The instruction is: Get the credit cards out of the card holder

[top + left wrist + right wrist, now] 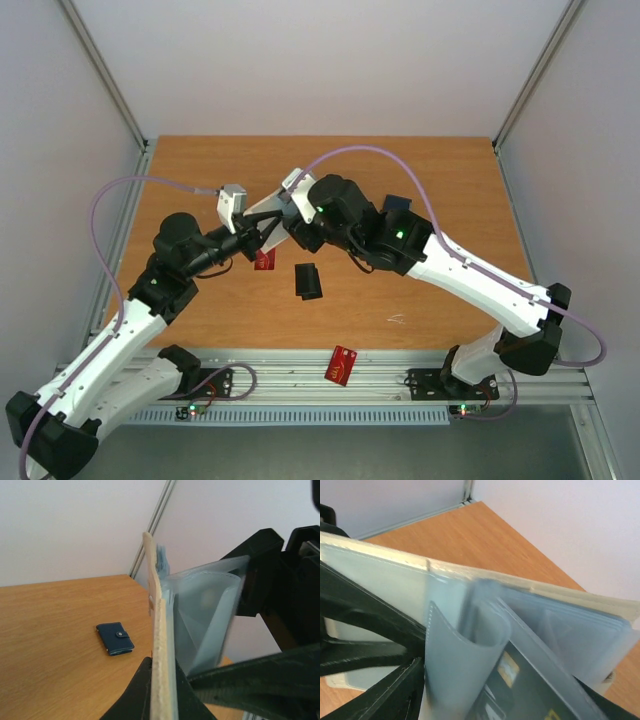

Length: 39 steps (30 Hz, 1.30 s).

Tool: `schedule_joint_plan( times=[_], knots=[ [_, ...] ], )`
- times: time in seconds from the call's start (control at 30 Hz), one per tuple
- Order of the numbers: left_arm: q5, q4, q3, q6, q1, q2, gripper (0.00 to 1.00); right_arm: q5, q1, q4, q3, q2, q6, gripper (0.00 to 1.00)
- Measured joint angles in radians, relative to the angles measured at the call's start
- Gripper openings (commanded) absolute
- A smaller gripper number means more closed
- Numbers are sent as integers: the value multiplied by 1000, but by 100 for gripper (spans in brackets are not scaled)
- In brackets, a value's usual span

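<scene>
The card holder (161, 645) is held in the air between both arms, beige cover edge-on, its grey-blue sleeves (200, 615) fanned open. My left gripper (162, 662) is shut on the beige cover. In the right wrist view the holder (395, 580) fills the frame, and a black card (520, 690) with a gold chip sits in a sleeve. My right gripper (495, 700) stands open with the sleeves and the black card between its jaws. In the top view the grippers (262, 232) (292, 225) meet above the table. One red card (264, 260) lies on the table beneath them. Another red card (342, 365) lies on the near rail.
A small dark blue wallet (115, 638) lies closed on the wooden table, just right of the middle behind my right arm in the top view (397, 203). A small flat black object (307, 280) lies on the table near the middle. Pale walls enclose the table.
</scene>
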State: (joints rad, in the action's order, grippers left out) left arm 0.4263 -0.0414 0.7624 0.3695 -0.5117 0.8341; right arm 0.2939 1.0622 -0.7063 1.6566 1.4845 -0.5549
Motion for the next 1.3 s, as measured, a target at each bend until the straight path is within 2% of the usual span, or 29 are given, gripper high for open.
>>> schedule_joint_plan(
  times=[0.17,0.3,0.47,0.63,0.7,0.8,1.0,1.1,1.3],
  knots=[
    [8,-2,0,1,0,-5,0,-69,-25,8,-60,-61,-2,67],
    [11,-3,-2,1,0,-8,0,-231,-64,8,-86,-122,-4,76],
    [13,-7,-6,1,0,-13,0,-465,-167,8,-110,-189,-6,71],
    [14,-8,-6,1,0,-13,0,-549,-202,5,-111,-188,-5,67],
    [15,-8,-6,1,0,-13,0,-562,-208,2,-111,-179,-5,74],
    [23,-8,-6,1,0,-18,0,-580,-233,-3,-111,-175,0,98],
    [67,-22,-6,-3,0,-26,0,-713,-368,-92,-74,-160,-18,98],
    [97,-31,-6,-4,0,-26,0,-806,-374,-157,-15,-106,-56,98],
    [183,-46,-6,-17,0,-35,0,-923,-401,-214,-8,-58,-114,99]
  ],
)
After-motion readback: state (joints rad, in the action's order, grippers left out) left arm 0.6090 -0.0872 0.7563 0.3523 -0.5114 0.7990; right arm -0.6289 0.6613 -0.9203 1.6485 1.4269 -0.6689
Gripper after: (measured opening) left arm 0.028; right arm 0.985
